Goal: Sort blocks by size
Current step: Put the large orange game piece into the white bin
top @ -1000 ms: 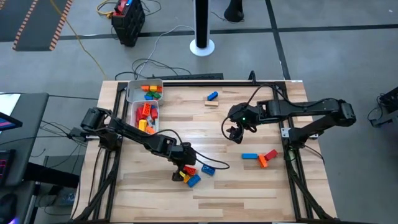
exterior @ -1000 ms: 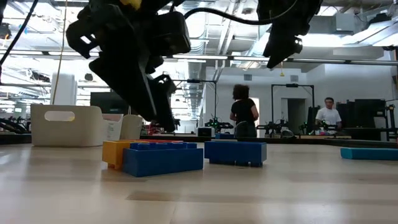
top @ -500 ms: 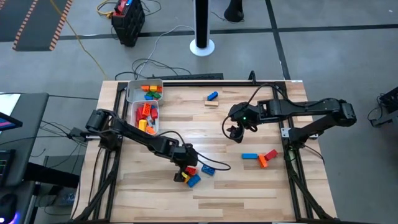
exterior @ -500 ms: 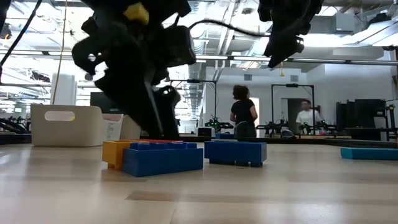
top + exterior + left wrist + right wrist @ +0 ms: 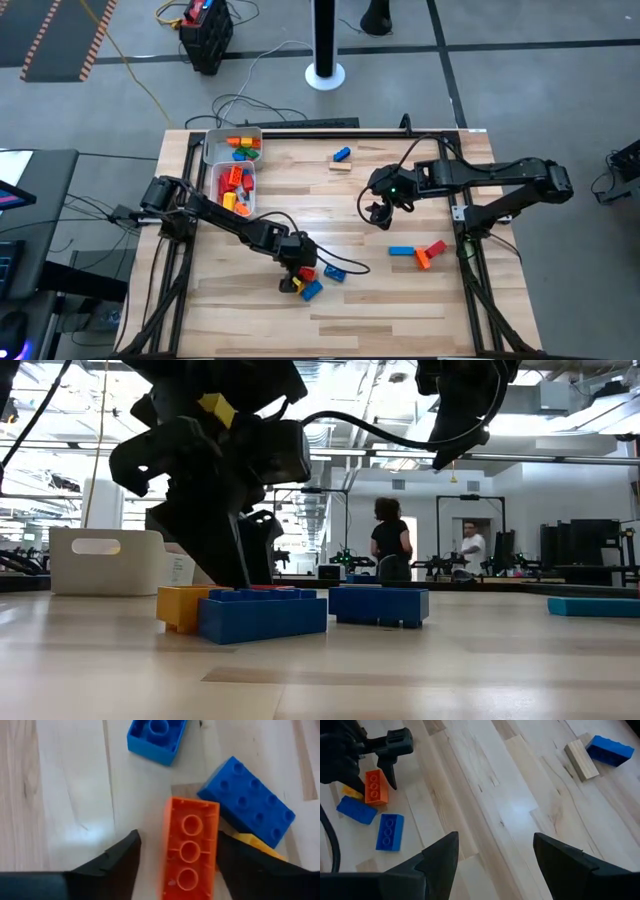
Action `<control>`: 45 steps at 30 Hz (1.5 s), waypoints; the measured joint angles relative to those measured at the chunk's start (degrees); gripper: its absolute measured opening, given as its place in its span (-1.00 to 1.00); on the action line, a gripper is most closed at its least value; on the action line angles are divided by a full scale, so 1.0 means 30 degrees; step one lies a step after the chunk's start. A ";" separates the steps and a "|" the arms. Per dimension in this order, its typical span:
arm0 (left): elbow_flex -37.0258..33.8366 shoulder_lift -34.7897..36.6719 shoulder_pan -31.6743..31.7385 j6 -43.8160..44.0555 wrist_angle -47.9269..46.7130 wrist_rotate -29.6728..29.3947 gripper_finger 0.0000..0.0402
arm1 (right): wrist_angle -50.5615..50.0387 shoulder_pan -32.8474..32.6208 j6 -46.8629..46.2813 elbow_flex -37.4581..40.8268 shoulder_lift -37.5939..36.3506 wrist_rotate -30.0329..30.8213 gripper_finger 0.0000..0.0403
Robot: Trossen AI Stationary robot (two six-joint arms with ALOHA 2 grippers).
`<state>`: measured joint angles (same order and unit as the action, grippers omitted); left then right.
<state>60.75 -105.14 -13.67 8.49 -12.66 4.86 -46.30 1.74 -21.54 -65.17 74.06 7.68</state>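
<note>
At the surface's near pile | left pincer (image 5: 175, 852) wide astride orange brick (image 5: 189, 849) | close squarely on long sides | right pincer (image 5: 492, 851) spread, idle.

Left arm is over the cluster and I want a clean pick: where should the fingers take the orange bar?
Grip the orange bar across its two long sides, coming straight down. It lies hollow side up between the open left gripper fingers; watch the blue brick and yellow brick crowding one side.
</note>
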 joint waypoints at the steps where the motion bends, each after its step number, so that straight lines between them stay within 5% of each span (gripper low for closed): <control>1: 0.0000 0.0000 0.0036 0.0080 -0.0036 0.0177 0.13 | 0.0006 0.0000 0.0008 0.0000 0.0000 0.0000 0.41; 10: 0.0022 0.0041 0.0379 0.0557 -0.0958 0.0879 -0.32 | 0.0013 0.0049 0.0299 0.0000 0.0000 0.0000 0.41; 21: -0.0007 0.1017 0.1564 0.1458 -0.2873 0.0855 -0.34 | 0.0013 0.0400 0.0268 0.0000 0.0006 0.0436 0.41; 30: -0.0007 0.4274 0.4345 0.0594 -0.6610 -0.0977 -0.34 | -0.0646 0.1173 -0.2029 0.0000 -0.2001 0.5868 0.41; 36: -0.0399 0.7175 0.6994 0.1458 -0.8071 -0.3321 -0.34 | -0.1387 0.2017 -0.2033 -0.0006 -0.3049 0.6550 0.41; 42: -0.0612 0.9990 0.9262 0.4200 -1.1914 -0.8871 -0.34 | -0.1483 0.2007 -0.2014 -0.0003 -0.2928 0.6615 0.41; 45: -0.0612 1.0933 1.0167 0.5285 -1.3897 -0.9237 -0.34 | -0.1327 0.2004 -0.1977 0.0000 -0.2708 0.6616 0.41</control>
<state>58.92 -72.34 16.83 24.34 -54.35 -22.85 -50.28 7.75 -27.47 -65.17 65.94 27.53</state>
